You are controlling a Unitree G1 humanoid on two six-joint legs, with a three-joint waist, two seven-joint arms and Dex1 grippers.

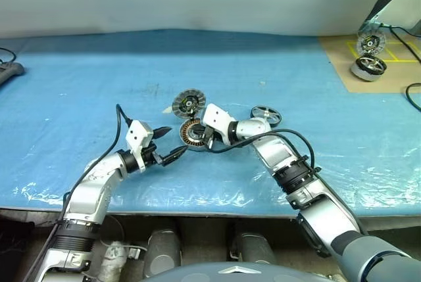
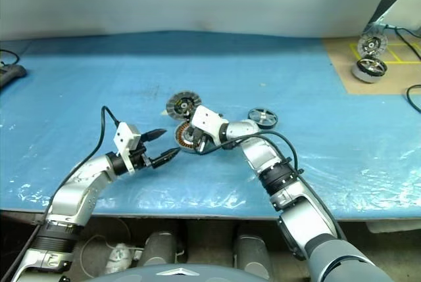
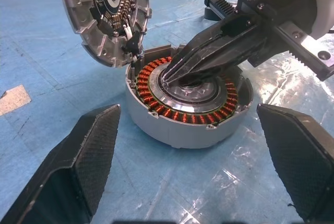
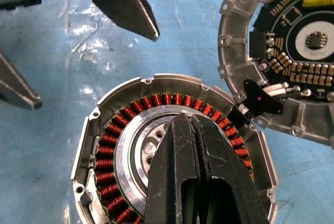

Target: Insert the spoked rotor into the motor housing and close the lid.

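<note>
Silver housing (copper windings inside): right gripper closed, tips in its centre; left gripper wide beside; rotor apart.

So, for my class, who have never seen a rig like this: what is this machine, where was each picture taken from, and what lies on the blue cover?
It is a two-armed humanoid robot at a table. Two pictures come from cameras in its head, two from cameras on its wrists.

On the blue cover sits the motor housing, ringed with copper windings. Its lid stands open beside it, still joined by wires. The spoked rotor lies apart, not yet inserted.

The right gripper has its fingers shut, tips in the housing's centre, holding nothing. The left gripper waits open nearby.
</note>
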